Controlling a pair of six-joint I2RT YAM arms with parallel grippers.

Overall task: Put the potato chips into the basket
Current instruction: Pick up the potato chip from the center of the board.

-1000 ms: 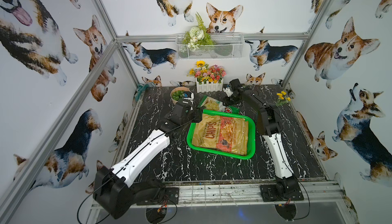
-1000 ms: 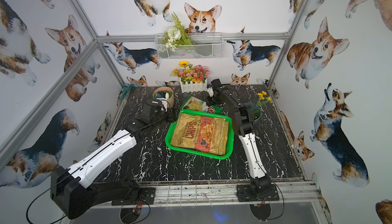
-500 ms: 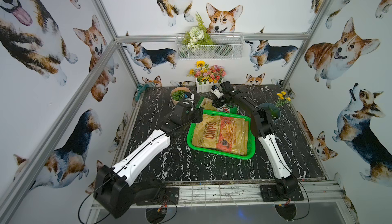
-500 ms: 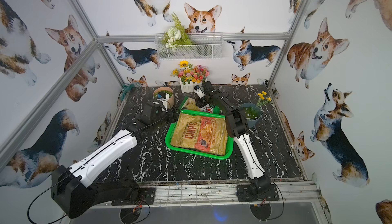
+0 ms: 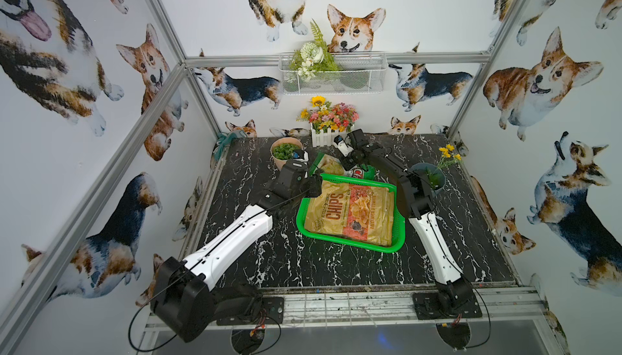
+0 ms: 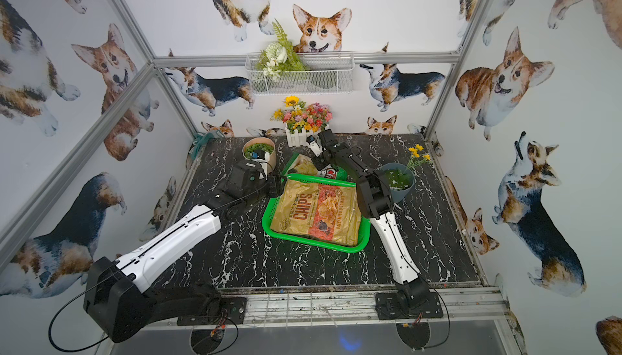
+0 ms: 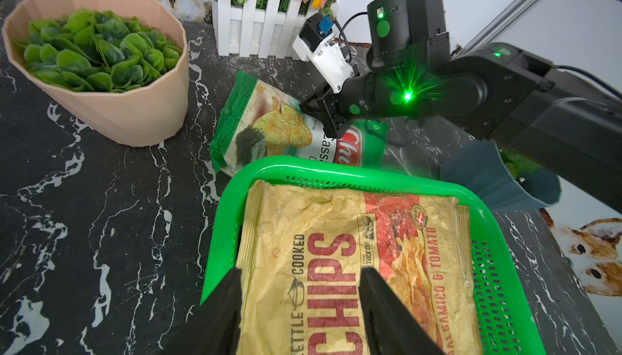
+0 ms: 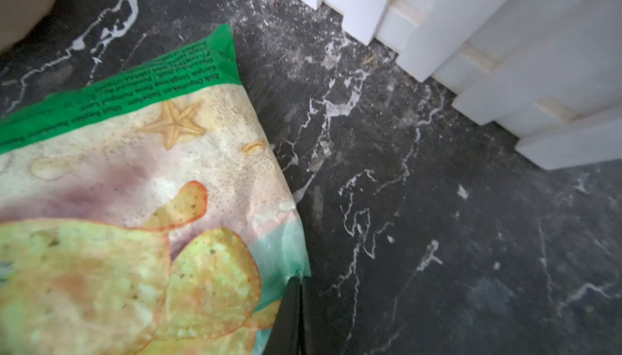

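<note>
Green-white chips bag (image 7: 269,128) beside green basket (image 7: 336,168): right jaws pressed together, seemingly pinching its edge; left jaws spread above basketed tan bag (image 7: 303,218).

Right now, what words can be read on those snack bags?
"KETTLE COOKED CHIPS": tan crinkly bag in the green plastic basket.
"BALSAMICO & TOMATO": same bag.
"THICK CUT": same bag.
"Ch", red logo, rest hidden: green-and-white bag beside the basket.
Fine print on its green strip: too blurred.

Tan CHIPS bag (image 5: 350,213) lies flat, face up, in the green basket (image 7: 336,170). Green-white bag (image 7: 269,128) lies just beyond its far rim.
</note>
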